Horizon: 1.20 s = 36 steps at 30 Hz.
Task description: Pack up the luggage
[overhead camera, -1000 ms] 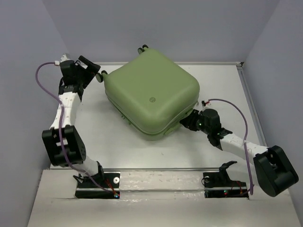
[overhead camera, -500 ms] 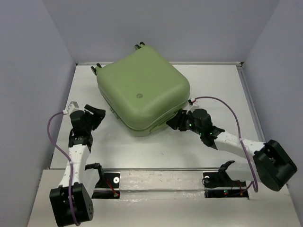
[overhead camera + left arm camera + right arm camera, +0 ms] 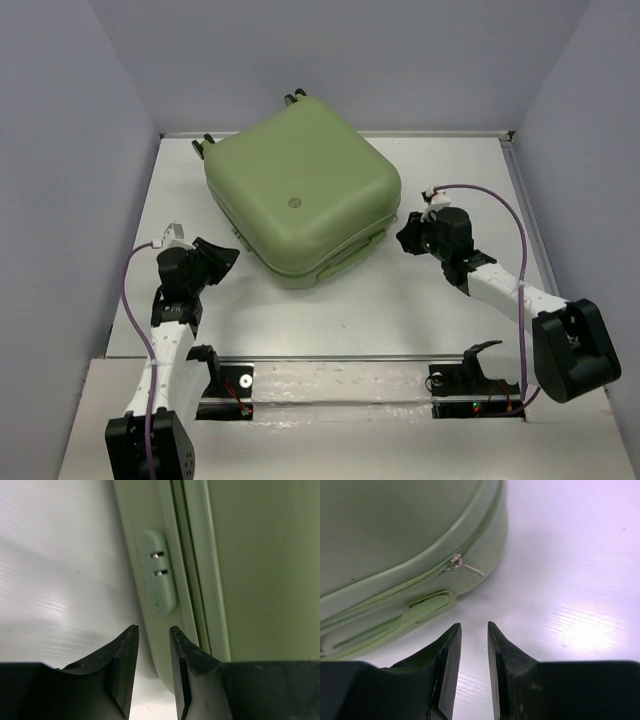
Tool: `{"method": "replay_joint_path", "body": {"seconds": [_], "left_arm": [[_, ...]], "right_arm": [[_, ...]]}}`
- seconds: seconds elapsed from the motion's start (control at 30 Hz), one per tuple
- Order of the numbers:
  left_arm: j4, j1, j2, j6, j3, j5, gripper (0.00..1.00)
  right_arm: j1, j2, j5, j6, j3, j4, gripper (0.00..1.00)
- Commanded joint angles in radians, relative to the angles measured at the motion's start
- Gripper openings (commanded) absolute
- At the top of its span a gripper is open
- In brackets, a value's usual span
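White table point(image 3: 330, 310): both arms low, flanking closed luggage point(image 3: 300, 200); jaws narrowly parted, empty.

At the bottom of the frame, the left gripper point(image 3: 152, 630) shows two black fingers point(image 3: 120, 670) a narrow gap apart, nothing between them. The green suitcase point(image 3: 260, 570) fills the right side, its zipper point(image 3: 192, 580) running top to bottom beside a small lock plate with two slots point(image 3: 158, 564). The white table point(image 3: 60, 570) lies at left.

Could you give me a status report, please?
Both empty: left gripper and right gripper, jaws slightly apart, beside the luggage. Luggage closed, lying flat. No obstruction seen.
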Motion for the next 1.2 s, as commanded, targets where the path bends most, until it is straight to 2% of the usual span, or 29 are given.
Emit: {"method": "replay_joint_path", "body": {"seconds": [0.0,0.03,0.1,0.27,0.43,0.6,0.7,1.03,1.17], "left_arm": [[-0.005,-0.072,-0.038,0.005,-0.002,0.06,0.41],[-0.008,-0.092,-0.041,0.006,-0.001,0.059,0.41],[-0.018,-0.131,-0.048,0.006,-0.001,0.05,0.39],[-0.049,-0.213,-0.061,0.008,0.01,-0.001,0.37],[-0.061,-0.225,-0.073,0.008,0.014,-0.004,0.36],[-0.063,-0.236,-0.059,0.012,0.021,0.005,0.36],[-0.064,-0.242,-0.058,0.011,0.019,0.004,0.35],[-0.072,-0.253,-0.071,0.009,0.019,-0.009,0.35],[-0.075,-0.259,-0.073,0.009,0.021,-0.004,0.35]], "right_arm": [[0.007,0.069,-0.109,-0.216,0.075,0.087,0.37],[-0.003,0.083,-0.076,-0.221,0.075,0.109,0.42],[-0.013,0.1,-0.06,-0.258,0.092,0.12,0.45],[-0.045,0.196,-0.083,-0.322,0.167,0.126,0.46],[-0.091,0.262,-0.234,-0.393,0.213,0.155,0.5],[-0.091,0.304,-0.312,-0.43,0.251,0.155,0.53],[-0.1,0.307,-0.432,-0.425,0.245,0.19,0.53],[-0.1,0.266,-0.49,-0.373,0.17,0.34,0.53],[-0.1,0.279,-0.499,-0.367,0.181,0.35,0.53]]}}
